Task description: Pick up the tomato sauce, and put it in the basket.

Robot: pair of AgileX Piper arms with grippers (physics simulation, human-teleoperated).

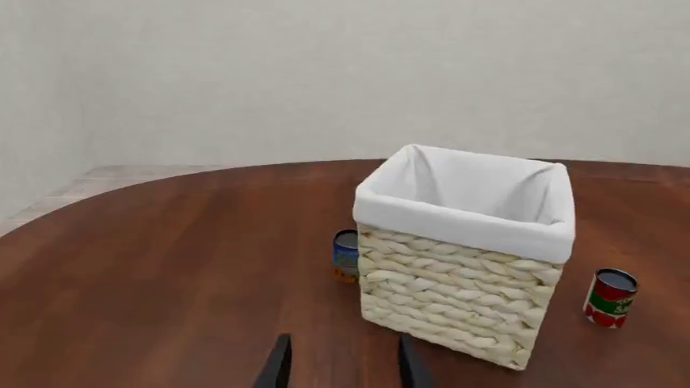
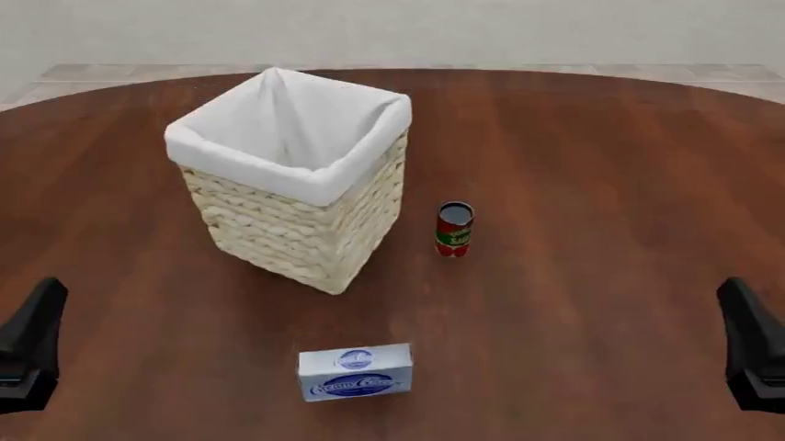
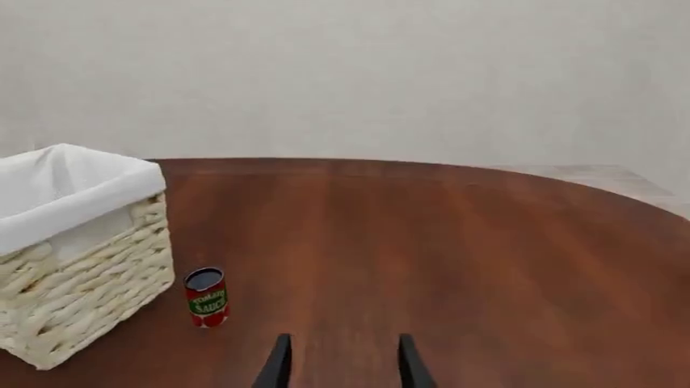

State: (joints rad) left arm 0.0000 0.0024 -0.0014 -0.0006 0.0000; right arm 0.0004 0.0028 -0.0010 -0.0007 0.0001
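Note:
The tomato sauce (image 2: 454, 229) is a small red and green can with a grey top, standing upright on the table just right of the basket (image 2: 307, 241). The can also shows in the left wrist view (image 1: 612, 297) and the right wrist view (image 3: 206, 297). The basket (image 1: 453, 307) (image 3: 86, 283) is tall, woven and pale, with white cloth folded over its rim. My left gripper (image 1: 342, 368) and right gripper (image 3: 341, 368) are both open and hold nothing. In the front view the left gripper (image 2: 31, 344) and right gripper (image 2: 751, 344) sit at the near corners, far from the can.
A white-and-blue rectangular box (image 2: 355, 372) lies on the brown table (image 2: 589, 165) in front of the basket, between the two arms. A small blue-labelled can (image 1: 345, 255) stands half hidden beside the basket's far side. A pale wall rises beyond the table's rounded far edge.

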